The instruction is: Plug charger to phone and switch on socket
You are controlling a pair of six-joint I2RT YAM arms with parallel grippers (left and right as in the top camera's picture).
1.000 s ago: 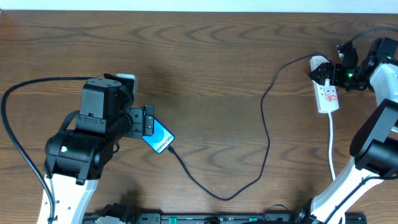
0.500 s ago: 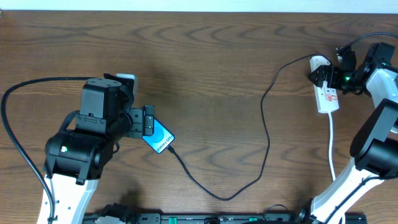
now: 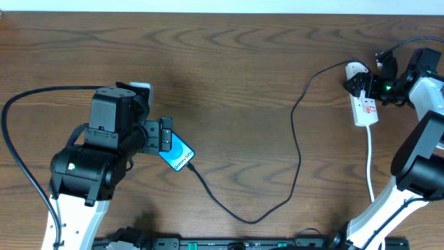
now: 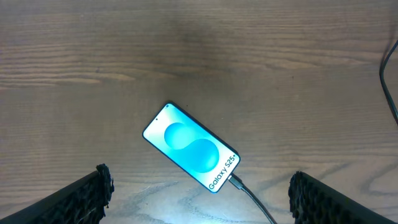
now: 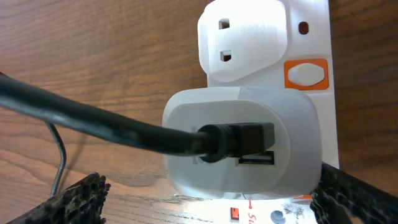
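Status: socket (image 3: 366, 114) lies at the far right of the bench (image 3: 229, 62). The phone (image 4: 190, 148) lies flat at the left, screen up, well apart from it. The charger (image 3: 298, 149) runs between them in a loose loop. Its tip looks seated in the phone's lower edge, and the other end is plugged into a white adapter (image 5: 242, 143) on the socket. My read: plugging is done, switching is what's left.

Over the adapter hangs the right pincer (image 5: 214, 208), jaws spread wide, holding nothing. Above the phone hovers the left pincer (image 4: 211, 200), also wide and empty.

Doing it well:
- Close the right jaws so the tips make one firm poker.
- Shift off the adapter to the orange switch (image 5: 306, 74) at the strip's edge.
- Press straight down. The strip looks light and may slide under a sideways push.
- Keep clear of the cable.
- Check which switch first. The visible one sits beside the upper empty outlet (image 5: 244, 43). Another orange edge peeks out by the adapter's lower corner, and I can't tell which one feeds the adapter.

Views:
- Right wrist alone shows the switch and the cable's seat in the adapter. Overhead gives only small red marks there.
- Left wrist best shows the tip at the phone.
- Overhead alone shows the whole cable run and both arms.
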